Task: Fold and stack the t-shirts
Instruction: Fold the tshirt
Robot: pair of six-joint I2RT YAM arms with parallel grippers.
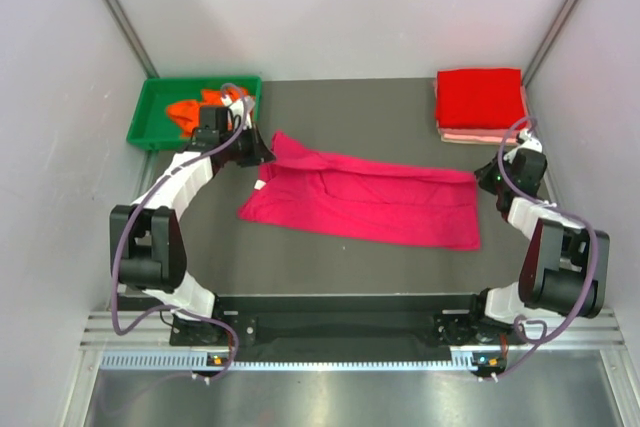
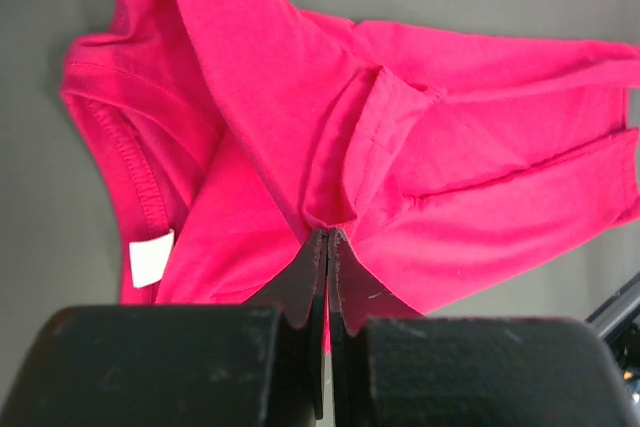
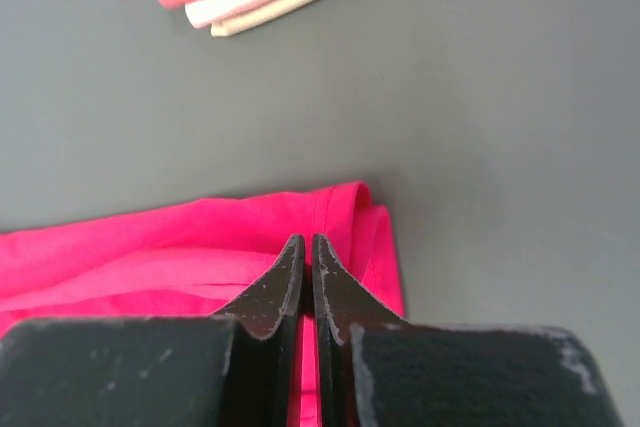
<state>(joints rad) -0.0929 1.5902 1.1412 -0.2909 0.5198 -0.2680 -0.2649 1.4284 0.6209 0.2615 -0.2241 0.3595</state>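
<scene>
The left jaws were pressed fully together on a raised pleat of the magenta-pink cotton t-shirt (image 2: 300, 97). The cloth rose in a tented ridge to their tips, so they had it pinched. The right jaws were likewise closed tight, tips set on the doubled edge at the shirt's other end. They appeared to grip that fold, though the wrist view did not show how much cloth lay between them.

From the left jaws the garment ran away to the right and slightly nearer. From the right jaws it ran back to the left. Its long axis therefore lay across the dark grey counter (image 1: 330, 257), from left to right, with one pair of jaws at each end. The left arm (image 1: 175, 182) held the far-left corner, where a white sewn label (image 2: 150, 257) showed beside the collar. The right arm (image 1: 545, 222) held the far-right corner. The body of the shirt rested flat and rumpled between them.

Judged from this, the next move turned on that axis: the held far edge had to travel across it toward the near one.

Beyond the right jaws, in the far right corner, sat the bright red folded t-shirt (image 1: 478, 97) on the pale pink folded t-shirt (image 1: 480, 133), well apart from the magenta hem and nearer the right arm. Behind the left jaws the orange crumpled t-shirt (image 1: 185, 112) lay in the green plastic tray (image 1: 150, 117).
</scene>
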